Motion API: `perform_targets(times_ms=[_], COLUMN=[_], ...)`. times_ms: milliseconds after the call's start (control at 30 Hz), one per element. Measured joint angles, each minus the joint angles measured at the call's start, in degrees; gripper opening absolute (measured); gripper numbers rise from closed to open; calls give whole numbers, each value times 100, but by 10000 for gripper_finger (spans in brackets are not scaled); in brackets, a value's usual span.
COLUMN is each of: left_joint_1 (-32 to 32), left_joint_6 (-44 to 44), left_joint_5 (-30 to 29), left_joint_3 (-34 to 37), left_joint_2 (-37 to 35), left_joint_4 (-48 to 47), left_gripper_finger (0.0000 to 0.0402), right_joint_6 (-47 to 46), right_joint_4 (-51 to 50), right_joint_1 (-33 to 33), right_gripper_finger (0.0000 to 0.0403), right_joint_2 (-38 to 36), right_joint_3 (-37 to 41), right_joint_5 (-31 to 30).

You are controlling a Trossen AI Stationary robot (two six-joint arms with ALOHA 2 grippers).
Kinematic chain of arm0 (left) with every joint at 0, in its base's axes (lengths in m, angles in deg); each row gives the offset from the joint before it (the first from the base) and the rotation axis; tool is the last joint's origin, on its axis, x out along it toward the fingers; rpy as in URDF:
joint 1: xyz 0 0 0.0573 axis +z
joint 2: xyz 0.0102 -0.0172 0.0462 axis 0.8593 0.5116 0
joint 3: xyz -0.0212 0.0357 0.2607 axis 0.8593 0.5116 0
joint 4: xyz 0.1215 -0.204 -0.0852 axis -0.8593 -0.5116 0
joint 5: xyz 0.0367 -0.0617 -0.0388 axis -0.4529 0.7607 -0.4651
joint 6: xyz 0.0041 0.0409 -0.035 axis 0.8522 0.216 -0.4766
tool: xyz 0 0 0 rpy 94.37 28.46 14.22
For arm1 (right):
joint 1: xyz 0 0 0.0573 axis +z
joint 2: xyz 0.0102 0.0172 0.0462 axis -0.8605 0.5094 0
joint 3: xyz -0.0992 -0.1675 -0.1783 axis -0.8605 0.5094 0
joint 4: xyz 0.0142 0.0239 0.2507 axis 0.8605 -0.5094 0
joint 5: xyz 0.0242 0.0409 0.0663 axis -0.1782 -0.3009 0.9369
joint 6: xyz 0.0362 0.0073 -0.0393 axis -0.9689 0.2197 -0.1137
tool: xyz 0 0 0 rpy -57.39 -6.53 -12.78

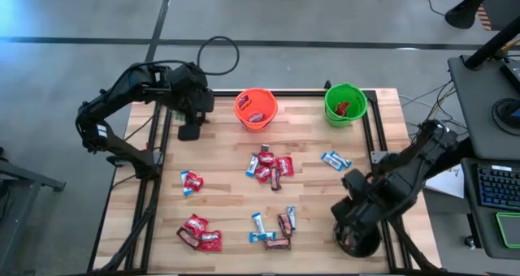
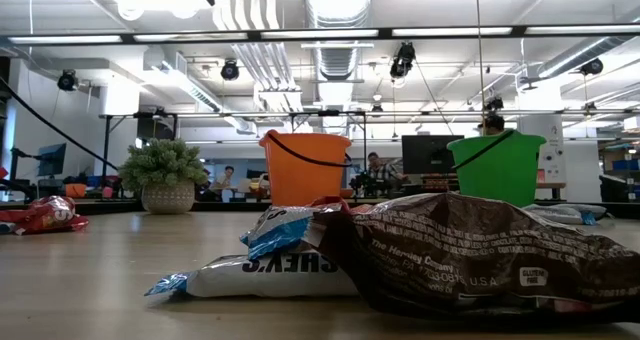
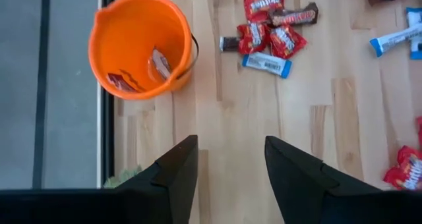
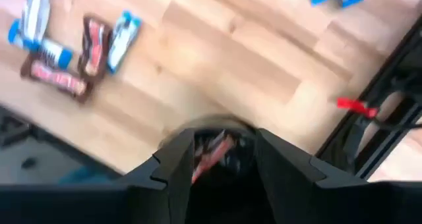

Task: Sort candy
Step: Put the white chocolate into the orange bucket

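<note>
Left tool (image 3: 227,171) parted beside orange bucket (image 3: 132,26)

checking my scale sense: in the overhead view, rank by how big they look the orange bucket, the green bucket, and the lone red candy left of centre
1. orange bucket and green bucket: they look about the same, so I won't rank one over the other.
2. lone red candy: far smaller than either bucket.

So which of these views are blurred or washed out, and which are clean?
The right wrist view is motion-smeared: the candy bars and table streak. The left wrist view is crisp, the orange bucket sharp-edged. In the low view the ceiling lamps blow out and the brown wrapper up close fills the lower right. The high view is evenly lit, with a bluish flare at its top left corner.
</note>
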Motion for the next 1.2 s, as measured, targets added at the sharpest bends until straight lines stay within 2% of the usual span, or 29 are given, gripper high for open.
perform_targets(times_ms=[300,500,733,967,1200], left_joint_1=[0,0,0,7,10], left_joint_6=[-98,-99,-99,-70,52], left_joint_5=[-7,-4,-2,-3,-7], left_joint_3=[0,0,0,0,0], left_joint_2=[-34,-34,-34,-34,-32], left_joint_4=[-66,-65,-65,-65,-65], left_gripper_finger=[204,212,208,208,208], right_joint_6=[1294,2171,2915,3670,4799], right_joint_4=[10,8,8,7,15], right_joint_1=[-902,-1380,-1872,-2619,-3629], right_gripper_finger=[203,227,231,229,228], right_joint_2=[17,17,17,17,3], right_joint_3=[14,19,65,460,1019], right_joint_5=[-194,-343,-514,-615,-153])
